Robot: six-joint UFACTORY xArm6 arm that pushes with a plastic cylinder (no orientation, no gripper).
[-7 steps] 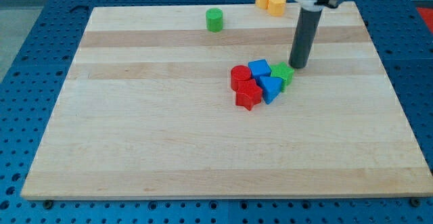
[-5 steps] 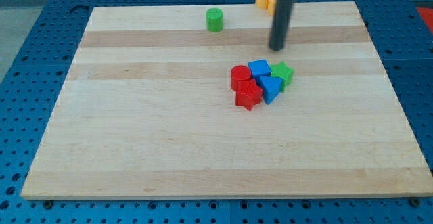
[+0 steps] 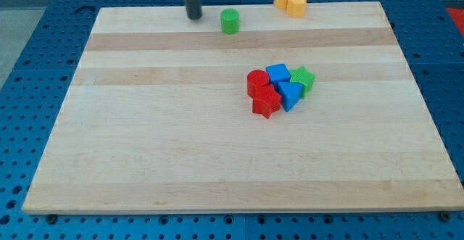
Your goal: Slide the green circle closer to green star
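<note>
The green circle (image 3: 230, 21) stands near the board's top edge, left of centre. The green star (image 3: 303, 79) sits right of the board's middle, at the right end of a tight cluster. My tip (image 3: 194, 17) rests on the board just left of the green circle, a small gap apart, near the top edge. The rod rises out of the view's top.
The cluster beside the star holds a blue cube (image 3: 277, 72), a blue triangle-like block (image 3: 290, 93), a red circle (image 3: 257, 82) and a red star (image 3: 266, 102). Two yellow blocks (image 3: 290, 0) sit at the top edge, right of the green circle. The wooden board (image 3: 145, 138) lies on a blue perforated table.
My tip has moved from beside the green star up and leftward across the board to the left of the green circle. No block has moved.
</note>
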